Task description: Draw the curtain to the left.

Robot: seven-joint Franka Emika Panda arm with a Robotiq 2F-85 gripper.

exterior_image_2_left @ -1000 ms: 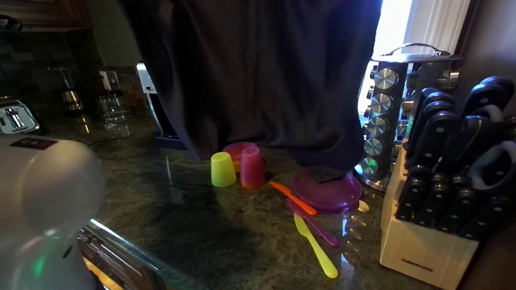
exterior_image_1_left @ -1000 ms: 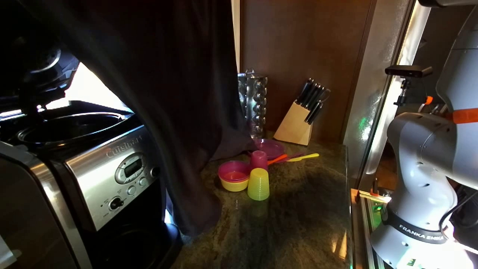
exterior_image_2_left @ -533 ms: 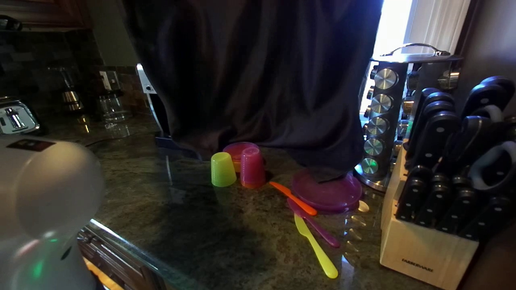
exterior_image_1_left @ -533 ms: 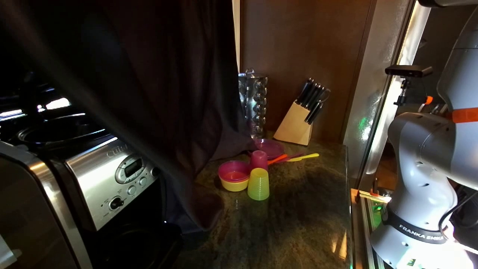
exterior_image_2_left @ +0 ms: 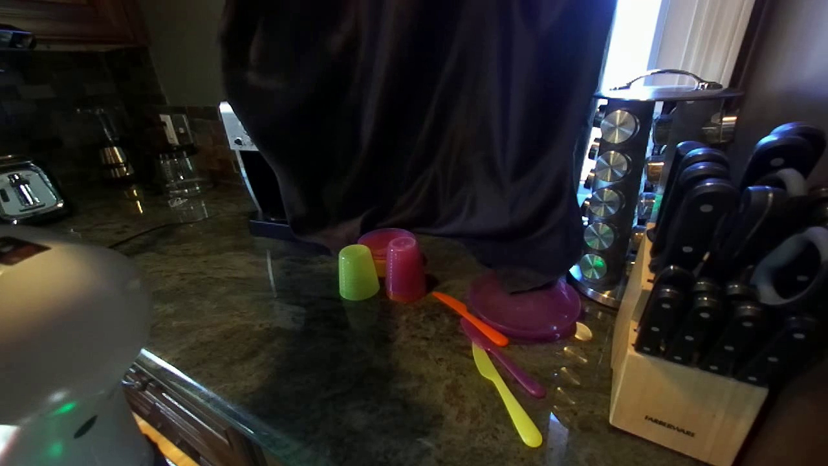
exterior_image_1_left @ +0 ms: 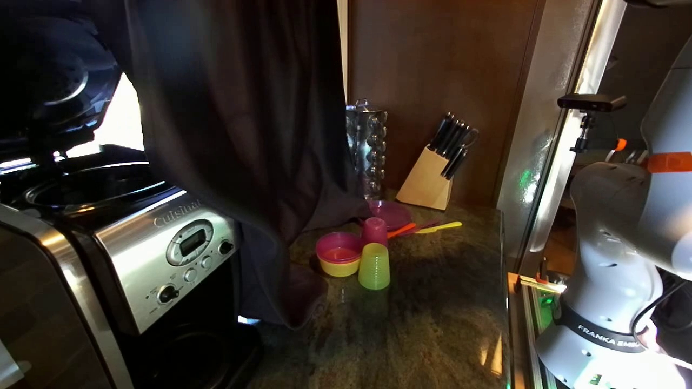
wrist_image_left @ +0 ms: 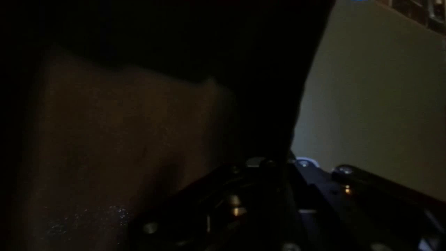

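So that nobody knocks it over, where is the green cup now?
In an exterior view, the green cup stands upside down left of centre, in front of the curtain and just left of the pink cup.

In exterior view, room to pass over counter (exterior_image_2_left: 336, 382), lower left of centre; curtain (exterior_image_2_left: 414, 116) blocks upper centre, cups (exterior_image_2_left: 405, 268) just below it; knife block (exterior_image_2_left: 692, 401) blocks lower right.

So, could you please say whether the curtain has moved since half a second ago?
Yes, in an exterior view the curtain has shifted rightward at its left edge, uncovering more of the stationary Cuisinart machine.
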